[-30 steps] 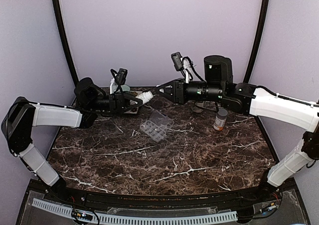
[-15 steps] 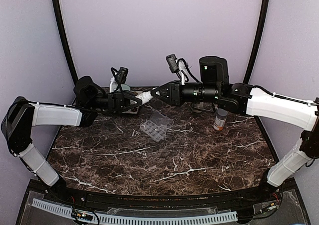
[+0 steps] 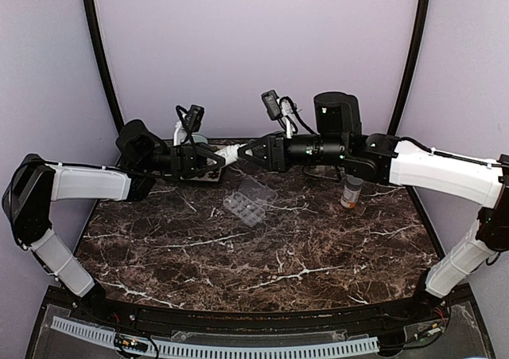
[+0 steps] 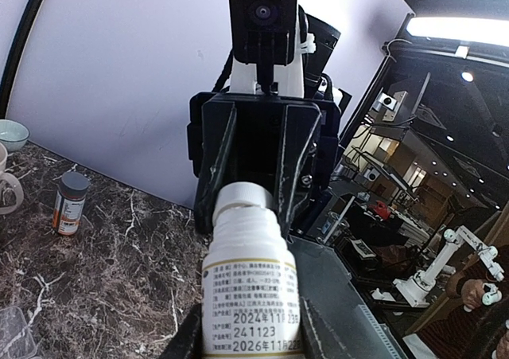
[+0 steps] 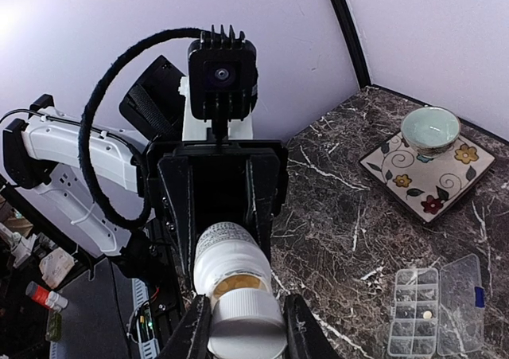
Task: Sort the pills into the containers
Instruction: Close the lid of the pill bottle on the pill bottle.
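My left gripper (image 3: 213,158) is shut on the small white bottle (image 3: 227,154) and holds it level above the back of the table, its label facing the left wrist view (image 4: 250,283). My right gripper (image 3: 243,153) faces it and is shut on the bottle's white cap (image 5: 246,327). The cap sits slightly askew at the neck, and something yellow shows behind it. The clear pill organizer (image 3: 249,200) lies open on the marble below, also in the right wrist view (image 5: 433,307). A small pill lies in one of its cells.
An orange pill bottle (image 3: 351,190) stands at the back right, also in the left wrist view (image 4: 69,204). A flowered plate (image 5: 425,172) with a green bowl (image 5: 429,126) sits at the back left, behind my left arm. Dark marble table (image 3: 262,255).
My right gripper has moved slightly left to the bottle held by my left gripper and still has its fingers on the cap. The left arm has barely moved.
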Controlling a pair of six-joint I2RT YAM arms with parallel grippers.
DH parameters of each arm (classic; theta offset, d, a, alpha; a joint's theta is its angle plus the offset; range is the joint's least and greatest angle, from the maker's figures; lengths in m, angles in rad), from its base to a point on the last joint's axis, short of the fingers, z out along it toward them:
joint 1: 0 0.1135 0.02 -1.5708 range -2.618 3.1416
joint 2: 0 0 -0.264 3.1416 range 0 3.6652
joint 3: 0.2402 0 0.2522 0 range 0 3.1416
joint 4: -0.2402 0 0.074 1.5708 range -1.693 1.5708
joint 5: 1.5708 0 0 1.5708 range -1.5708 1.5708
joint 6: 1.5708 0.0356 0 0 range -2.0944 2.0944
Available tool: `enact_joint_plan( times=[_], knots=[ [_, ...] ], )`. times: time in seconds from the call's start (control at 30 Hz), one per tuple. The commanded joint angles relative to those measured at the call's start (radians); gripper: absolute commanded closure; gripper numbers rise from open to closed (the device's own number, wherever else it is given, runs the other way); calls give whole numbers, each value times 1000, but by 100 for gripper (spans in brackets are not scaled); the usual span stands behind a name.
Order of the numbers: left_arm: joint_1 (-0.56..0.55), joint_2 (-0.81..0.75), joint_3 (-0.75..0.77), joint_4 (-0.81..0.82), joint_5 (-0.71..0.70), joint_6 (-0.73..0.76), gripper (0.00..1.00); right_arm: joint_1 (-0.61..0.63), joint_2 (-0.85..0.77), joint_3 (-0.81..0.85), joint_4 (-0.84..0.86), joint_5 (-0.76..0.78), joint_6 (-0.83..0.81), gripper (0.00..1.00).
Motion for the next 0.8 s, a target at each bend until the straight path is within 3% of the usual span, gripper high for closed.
enact_joint_plan(
  times=[0.0,0.77],
  knots=[
    [-8,-20,30,37,30,-11,100,12,9,34,42,-16,8,98],
    [-21,-21,49,-26,53,18,100,22,31,66,39,-30,7,98]
  ],
)
